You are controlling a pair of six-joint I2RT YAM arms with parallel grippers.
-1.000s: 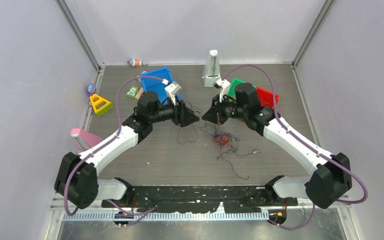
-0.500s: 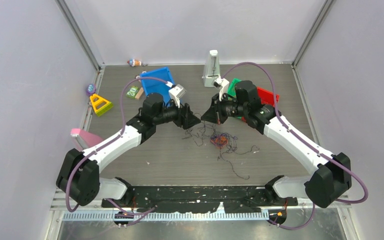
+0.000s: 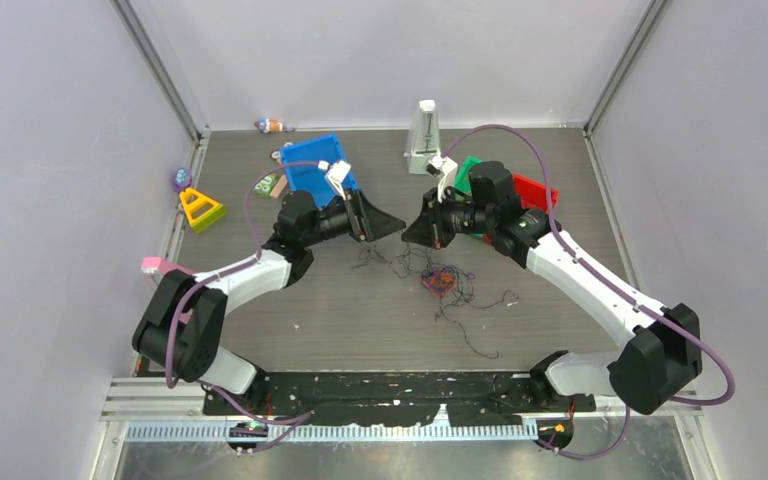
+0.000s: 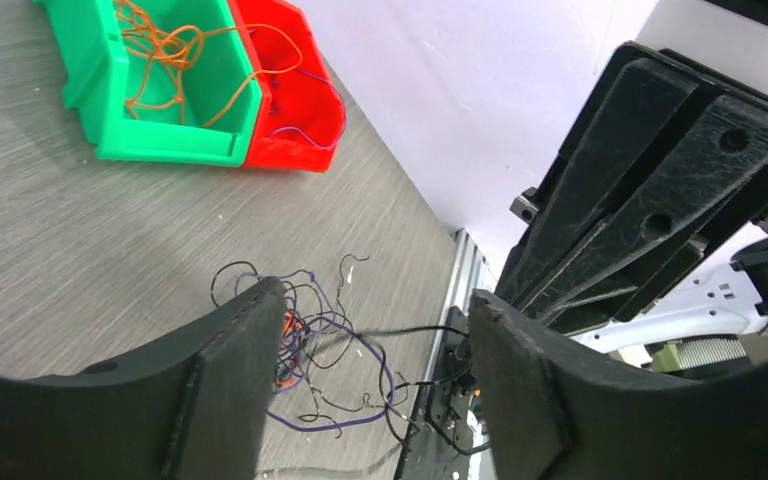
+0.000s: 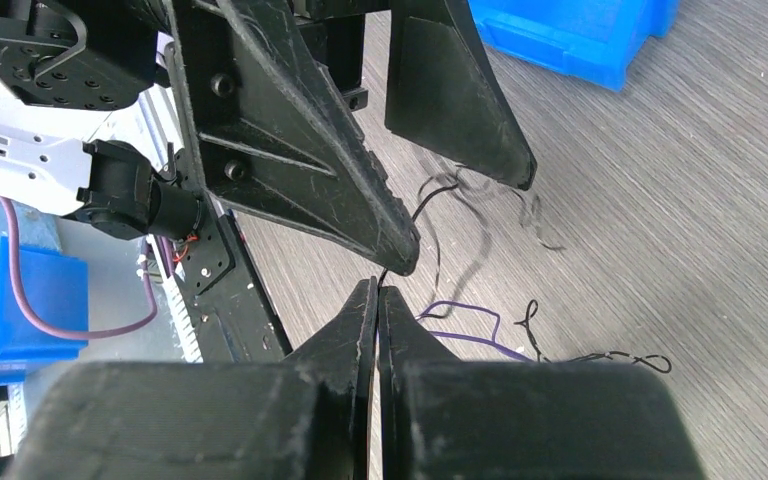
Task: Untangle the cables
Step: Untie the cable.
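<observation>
The cables (image 3: 442,280) lie mid-table as a small orange, red and purple clump with loose black strands around it. They also show between the fingers in the left wrist view (image 4: 305,345). My left gripper (image 3: 378,222) is open and empty, raised just left of the clump; the jaws stand wide apart in its own view (image 4: 375,295). My right gripper (image 3: 422,232) faces it, close by. It is shut in its own view (image 5: 377,288), and a thin black strand (image 5: 415,215) runs out from its tip. A purple strand (image 5: 460,322) lies on the table beyond.
A green bin (image 3: 475,170) and a red bin (image 3: 537,190), both holding wire strands, stand behind the right arm. A blue bin (image 3: 312,165) stands behind the left arm. A white metronome-like object (image 3: 425,135) is at the back, a yellow triangle (image 3: 200,208) at the left.
My left arm has swung and its gripper has moved a little toward the far side. The loose strands under it still lie spread out to the left of the clump. The right arm has barely moved.
</observation>
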